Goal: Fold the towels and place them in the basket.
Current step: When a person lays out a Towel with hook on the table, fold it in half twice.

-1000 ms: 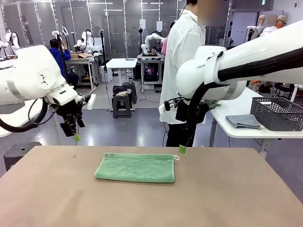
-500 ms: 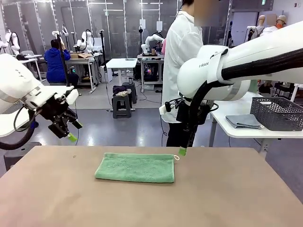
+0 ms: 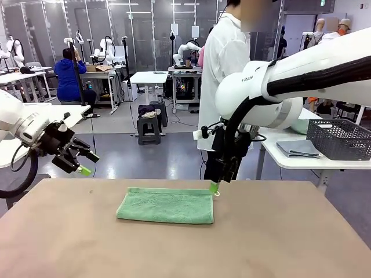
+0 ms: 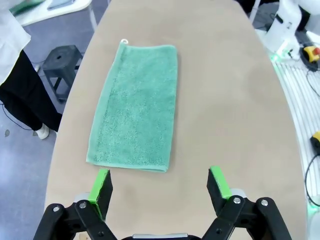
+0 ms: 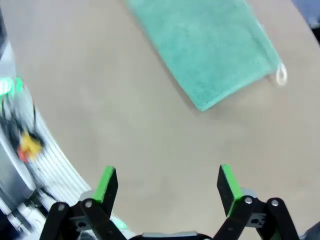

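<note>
A mint green towel lies folded flat in the middle of the brown table, its white loop at the far right corner. My right gripper hangs open well above the table, touching nothing. Above the table's left part, my left gripper is open and empty, well clear of the towel. The left wrist view has the towel beyond the open left gripper. In the right wrist view the towel and loop lie past the open right gripper. The dark grey basket stands on a white side table at far right, a folded light blue towel beside it.
A person in a white coat stands behind the table's far edge, close to my right arm. The white side table lies beyond the brown table's right end. Bare tabletop surrounds the green towel on all sides.
My left gripper has shifted slightly to the left and turned. My right gripper has shifted left and down toward the towel's loop corner. The towel has not moved.
</note>
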